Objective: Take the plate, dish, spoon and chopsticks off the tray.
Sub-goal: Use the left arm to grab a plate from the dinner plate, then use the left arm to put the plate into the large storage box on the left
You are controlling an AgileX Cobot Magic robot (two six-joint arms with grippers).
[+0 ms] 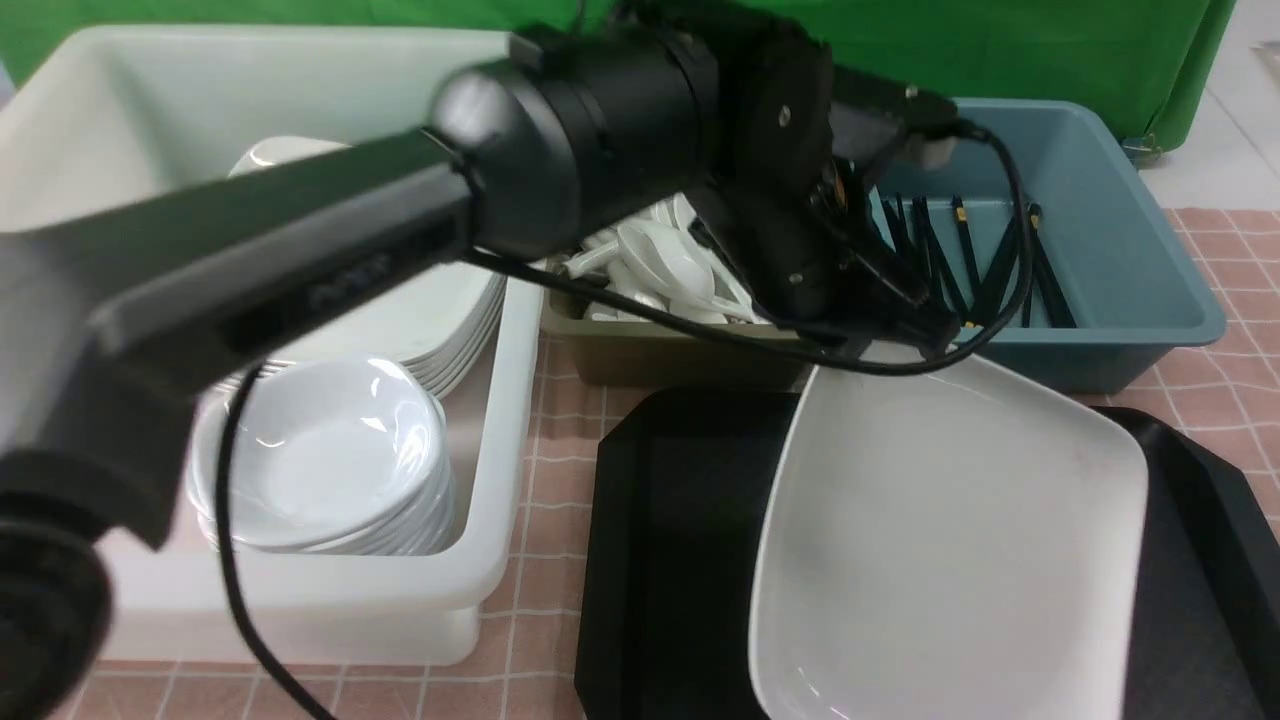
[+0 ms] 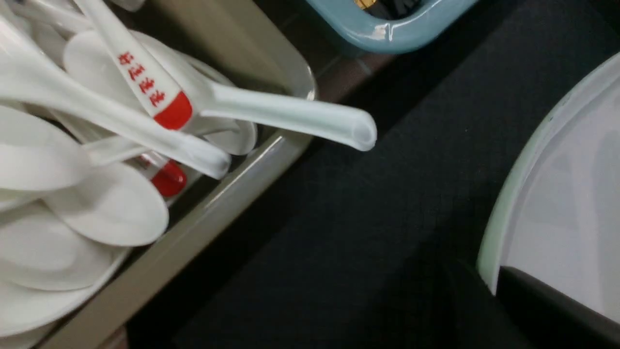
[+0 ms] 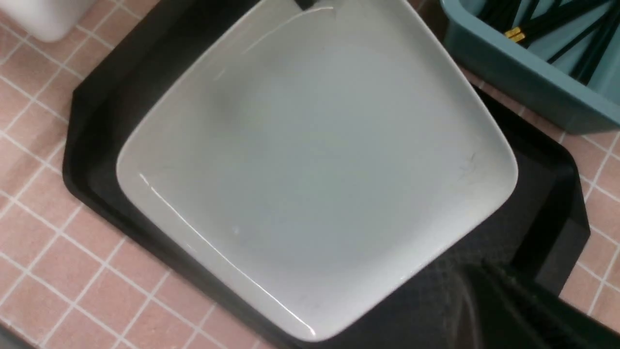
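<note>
Your left arm (image 1: 300, 260) looms nearest; the left gripper (image 1: 900, 338) seems pinched on the plate (image 1: 950, 520) at the far edge of the tray (image 1: 680, 520). It's glossy, stiff and breakable, so hold deep past the rim. Your right gripper (image 3: 489, 310) is closed.

Near edges of plate (image 1: 950, 540) and tray (image 1: 670, 560) beyond the front view's bottom border

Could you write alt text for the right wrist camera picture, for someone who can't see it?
A large white square plate is held tilted above a black tray over a pink checked tablecloth. Beside the tray, a blue-grey bin holds black chopsticks.
</note>
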